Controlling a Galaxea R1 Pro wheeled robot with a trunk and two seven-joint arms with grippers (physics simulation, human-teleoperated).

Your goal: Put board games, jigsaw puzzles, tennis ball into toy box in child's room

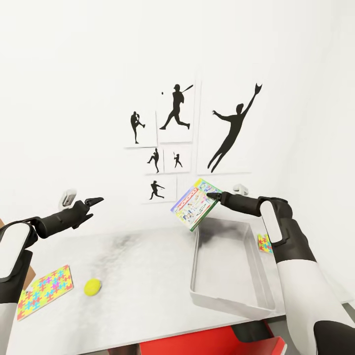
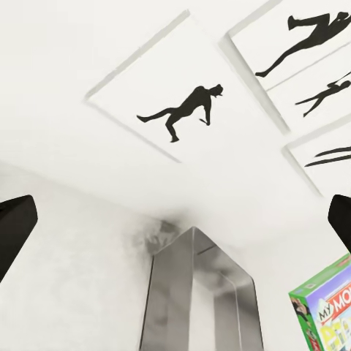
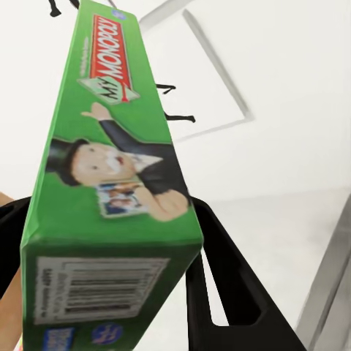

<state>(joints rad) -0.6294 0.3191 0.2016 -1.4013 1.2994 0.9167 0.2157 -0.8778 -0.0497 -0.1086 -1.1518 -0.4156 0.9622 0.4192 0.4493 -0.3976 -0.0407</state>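
Note:
My right gripper is shut on the top corner of a green-edged Monopoly board game, which hangs tilted above the far left corner of the toy box. That light grey tray sits on the table and looks empty. In the right wrist view the green box edge sits between dark fingers. My left gripper hovers open above the table's left part, holding nothing. A tennis ball lies well back from the front edge, with a jigsaw puzzle to its left. A second puzzle peeks out beyond the tray's right side.
A white wall with black baseball-player silhouettes rises right behind the table. A red object sits low in front of the table edge. In the left wrist view the tray and the game box appear ahead.

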